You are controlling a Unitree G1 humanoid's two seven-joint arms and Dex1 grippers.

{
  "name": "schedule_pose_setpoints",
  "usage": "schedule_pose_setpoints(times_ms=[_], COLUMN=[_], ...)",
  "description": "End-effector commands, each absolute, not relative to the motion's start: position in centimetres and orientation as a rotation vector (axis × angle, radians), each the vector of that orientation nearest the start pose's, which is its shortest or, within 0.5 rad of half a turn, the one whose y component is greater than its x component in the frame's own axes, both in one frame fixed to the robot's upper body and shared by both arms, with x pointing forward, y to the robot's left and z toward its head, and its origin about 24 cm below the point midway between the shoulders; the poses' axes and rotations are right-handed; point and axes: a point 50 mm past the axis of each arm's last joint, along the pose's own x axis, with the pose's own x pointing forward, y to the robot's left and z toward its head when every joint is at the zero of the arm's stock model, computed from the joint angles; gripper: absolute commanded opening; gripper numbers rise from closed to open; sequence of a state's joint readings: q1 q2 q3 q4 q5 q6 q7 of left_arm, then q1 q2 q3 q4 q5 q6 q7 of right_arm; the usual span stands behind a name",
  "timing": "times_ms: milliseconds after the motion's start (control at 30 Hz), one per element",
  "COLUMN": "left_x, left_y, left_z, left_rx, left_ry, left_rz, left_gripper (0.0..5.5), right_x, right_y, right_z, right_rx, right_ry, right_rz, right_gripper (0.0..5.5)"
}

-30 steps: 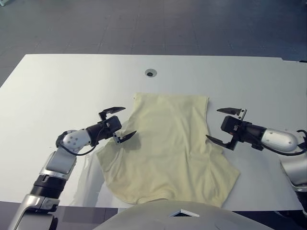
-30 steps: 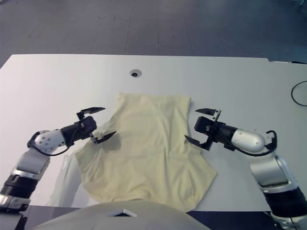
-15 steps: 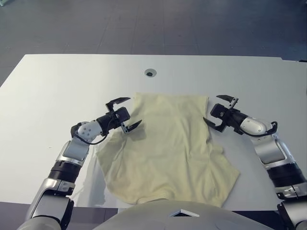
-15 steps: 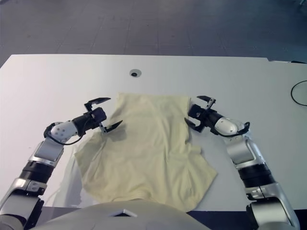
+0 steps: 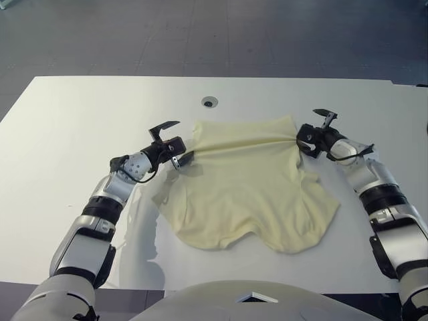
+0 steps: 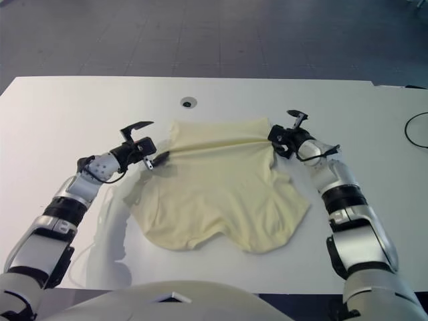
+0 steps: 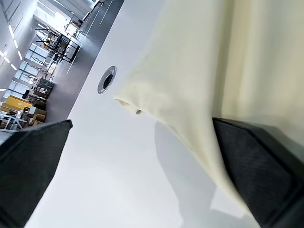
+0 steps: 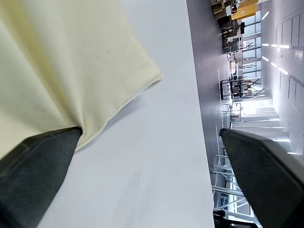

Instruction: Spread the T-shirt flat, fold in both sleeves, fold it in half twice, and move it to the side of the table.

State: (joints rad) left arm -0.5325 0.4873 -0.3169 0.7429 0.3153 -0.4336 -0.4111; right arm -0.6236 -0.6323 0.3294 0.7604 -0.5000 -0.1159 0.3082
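My left gripper (image 5: pixel 182 139) is spread wide at the far left corner of the T-shirt (image 5: pixel 247 180). 1 finger lies against the cloth and the other stands clear above the table (image 5: pixel 67 134). My right gripper (image 5: pixel 309 128) is spread too, at the far right corner, with its lower fingertip lost in the fabric. I cannot tell whether either finger sits over or under the hem.

The shirt lies rumpled in the middle of the table. I cannot pick out the 2 sleeves in the bunched cloth. A taut ridge runs along its far edge between my grippers. Its rounded near edge stops short of the table's near edge.

Bare tabletop stretches wide to my left and beyond the shirt, with less to my right. A round hole (image 5: pixel 210 101) sits beyond the far hem, apart from it. A black cable (image 6: pixel 418 130) loops at the far right, cut off by the frame.
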Motion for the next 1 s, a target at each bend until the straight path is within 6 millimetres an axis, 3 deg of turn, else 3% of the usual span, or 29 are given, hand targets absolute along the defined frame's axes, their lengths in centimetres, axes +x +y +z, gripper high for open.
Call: schedule_pose_setpoints(times_ms=[33, 233, 367, 533, 667, 833, 1000], left_x=[32.8, 33.0, 33.3, 34.1, 33.8, 30.7, 25.7], left_y=[18.1, 16.8, 17.4, 19.2, 20.6, 22.0, 22.9], left_z=[2.1, 2.0, 2.6, 5.6, 8.9, 11.5, 11.0], left_rx=[0.969, 0.93, 0.932, 0.943, 0.896, 0.654, 0.35], left_ry=[0.158, 0.119, 0.092, -0.008, -0.141, -0.201, -0.061], left_rz=[-0.746, -0.803, -0.776, -0.69, -0.64, -0.565, -0.481], left_gripper=[5.38, 5.38, 5.38, 5.38, 5.38, 5.38, 5.38], right_x=[34.7, 35.4, 35.6, 34.8, 32.7, 28.9, 25.7], right_y=[-24.8, -22.6, -22.4, -23.2, -24.2, -24.8, -24.4], right_z=[5.3, 6.6, 7.9, 9.8, 11.7, 13.4, 14.1], right_rx=[-1.191, -1.012, -0.966, -0.944, -0.911, -0.695, -0.4], right_ry=[0.361, 0.203, 0.135, 0.068, 0.042, 0.053, 0.054], right_rz=[0.43, 0.47, 0.469, 0.449, 0.436, 0.405, 0.375], right_gripper=[5.4, 5.4, 5.4, 5.4, 5.4, 5.4, 5.4])
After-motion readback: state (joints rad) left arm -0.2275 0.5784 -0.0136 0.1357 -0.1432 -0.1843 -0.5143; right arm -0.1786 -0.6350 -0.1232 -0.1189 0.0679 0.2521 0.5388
